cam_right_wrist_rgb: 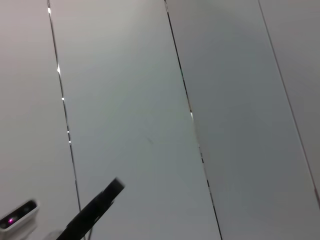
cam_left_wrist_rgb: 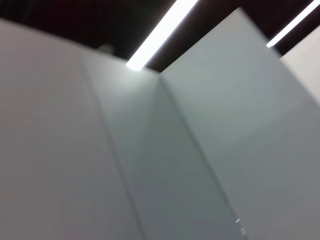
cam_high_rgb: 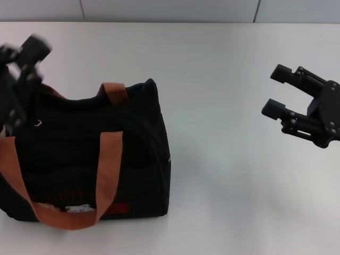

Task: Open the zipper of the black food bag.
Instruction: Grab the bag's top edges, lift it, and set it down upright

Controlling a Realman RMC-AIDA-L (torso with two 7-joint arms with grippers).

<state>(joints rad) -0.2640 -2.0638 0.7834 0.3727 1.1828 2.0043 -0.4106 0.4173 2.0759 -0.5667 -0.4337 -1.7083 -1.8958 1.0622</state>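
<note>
The black food bag (cam_high_rgb: 90,154) stands at the counter's (cam_high_rgb: 228,175) near left, its zipper (cam_high_rgb: 74,103) running left-right along the top. The left end effector (cam_high_rgb: 21,64) hovers over its left end, grip indiscernible; the right end effector (cam_high_rgb: 280,90), released, sits well apart right.

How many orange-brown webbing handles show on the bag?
2. One handle loops down the front of the black food bag; the other arches over its back edge, its far end hidden behind the left gripper.

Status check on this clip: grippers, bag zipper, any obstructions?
Left gripper above bag's left end, blurred. Right gripper open, apart over table. Black food bag upright; silver pull tab at left. Left gripper blocking view of bag's top left end.
</note>
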